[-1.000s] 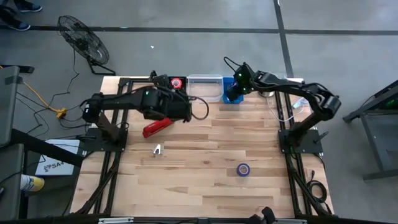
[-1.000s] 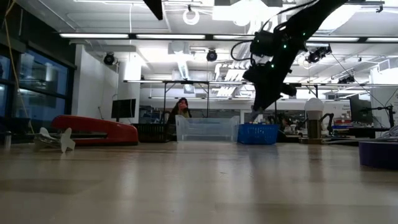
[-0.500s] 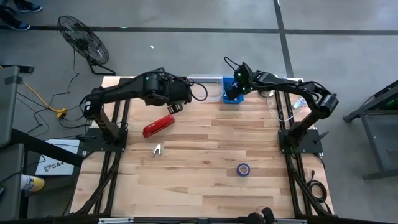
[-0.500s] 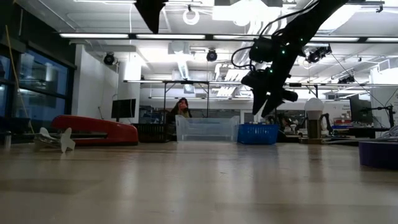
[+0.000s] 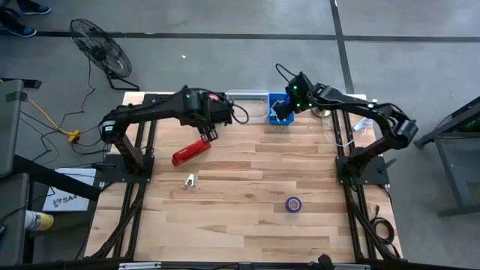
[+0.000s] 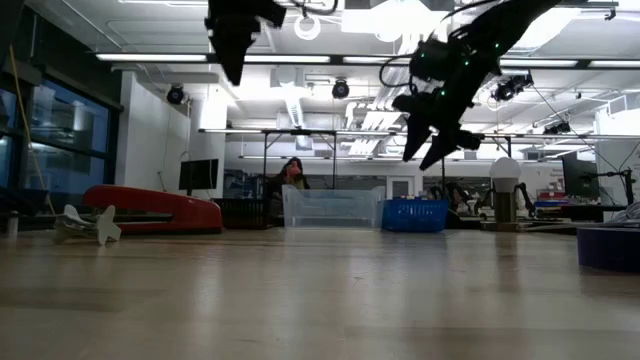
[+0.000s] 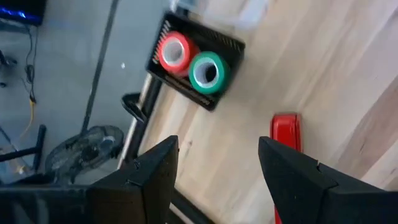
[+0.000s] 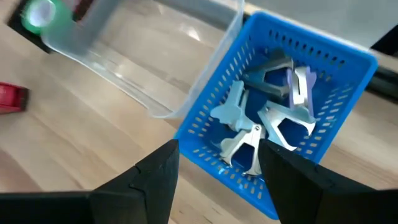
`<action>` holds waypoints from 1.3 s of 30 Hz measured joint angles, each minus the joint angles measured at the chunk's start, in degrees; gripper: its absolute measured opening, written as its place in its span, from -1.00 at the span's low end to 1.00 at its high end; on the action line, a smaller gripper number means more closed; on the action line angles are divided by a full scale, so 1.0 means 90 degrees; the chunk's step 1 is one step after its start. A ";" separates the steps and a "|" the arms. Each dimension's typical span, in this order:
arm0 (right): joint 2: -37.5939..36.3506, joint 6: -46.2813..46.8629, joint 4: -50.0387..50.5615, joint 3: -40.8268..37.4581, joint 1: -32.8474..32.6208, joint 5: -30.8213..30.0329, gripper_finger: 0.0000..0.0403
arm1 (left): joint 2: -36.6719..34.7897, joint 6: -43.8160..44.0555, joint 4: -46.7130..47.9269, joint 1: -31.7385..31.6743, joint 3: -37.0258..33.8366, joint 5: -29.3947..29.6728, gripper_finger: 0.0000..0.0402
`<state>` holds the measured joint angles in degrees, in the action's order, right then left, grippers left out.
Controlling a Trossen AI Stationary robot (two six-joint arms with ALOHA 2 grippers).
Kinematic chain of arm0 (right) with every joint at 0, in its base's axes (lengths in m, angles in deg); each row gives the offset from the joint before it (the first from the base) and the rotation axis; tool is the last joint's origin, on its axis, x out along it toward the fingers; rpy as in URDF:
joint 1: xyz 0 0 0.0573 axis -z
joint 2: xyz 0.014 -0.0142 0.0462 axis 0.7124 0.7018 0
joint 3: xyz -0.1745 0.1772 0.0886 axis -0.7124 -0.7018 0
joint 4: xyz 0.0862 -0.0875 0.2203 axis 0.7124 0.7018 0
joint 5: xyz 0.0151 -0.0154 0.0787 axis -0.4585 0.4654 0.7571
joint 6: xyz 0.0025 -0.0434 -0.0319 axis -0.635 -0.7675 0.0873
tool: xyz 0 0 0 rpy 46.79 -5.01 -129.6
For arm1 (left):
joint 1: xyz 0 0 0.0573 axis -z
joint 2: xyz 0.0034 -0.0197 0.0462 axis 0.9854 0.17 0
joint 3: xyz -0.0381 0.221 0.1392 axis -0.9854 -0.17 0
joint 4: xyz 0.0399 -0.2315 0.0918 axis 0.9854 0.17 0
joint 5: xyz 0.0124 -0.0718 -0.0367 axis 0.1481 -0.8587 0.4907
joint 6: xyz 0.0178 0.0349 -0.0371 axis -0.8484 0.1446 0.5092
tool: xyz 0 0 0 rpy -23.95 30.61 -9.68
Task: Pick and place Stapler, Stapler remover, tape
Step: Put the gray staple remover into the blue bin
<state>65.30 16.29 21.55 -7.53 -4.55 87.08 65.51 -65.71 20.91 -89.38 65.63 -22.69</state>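
Right gripper (image 8: 214, 168) spread, empty, above blue basket (image 8: 348, 81) of staple removers (image 8: 245, 140); left gripper (image 7: 214, 165) spread above stapler (image 5: 190, 151).

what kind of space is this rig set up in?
Looks like an open robotics lab or workshop: a wooden table on a concrete floor, a floor fan beside it, and further benches and equipment under ceiling strip lights behind.

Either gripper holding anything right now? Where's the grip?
Nothing is held. The right gripper is open above the blue basket of staple removers; the left gripper is open above the table, near the stapler.
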 joint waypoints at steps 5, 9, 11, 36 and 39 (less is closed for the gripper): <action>-0.0468 -0.0005 0.0021 0.0000 -0.0005 0.0052 0.05 | 0.0001 0.0256 -0.0526 0.0017 -0.1037 -0.0495 0.08; -0.0800 -0.0296 0.0023 0.0000 -0.0005 0.0159 0.05 | 0.0002 0.0486 -0.0904 0.0019 -0.1877 -0.0976 0.08; -0.0941 -0.0427 0.0023 0.0000 -0.0005 0.0250 0.05 | 0.0005 0.0988 -0.1037 0.0019 -0.2246 -0.1343 0.08; -0.1651 -0.1899 0.0327 0.0000 -0.0007 0.1005 0.05 | 0.0005 0.6509 -0.1939 0.0541 -0.4197 -0.4325 0.24; -0.1651 -0.2030 0.0369 0.0000 -0.0007 0.1019 0.05 | 0.0005 0.6879 -0.1978 0.0655 -0.4198 -0.4327 0.38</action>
<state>50.44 -1.97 24.87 -7.53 -4.61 96.24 65.55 -3.80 3.11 -83.49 27.84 -61.63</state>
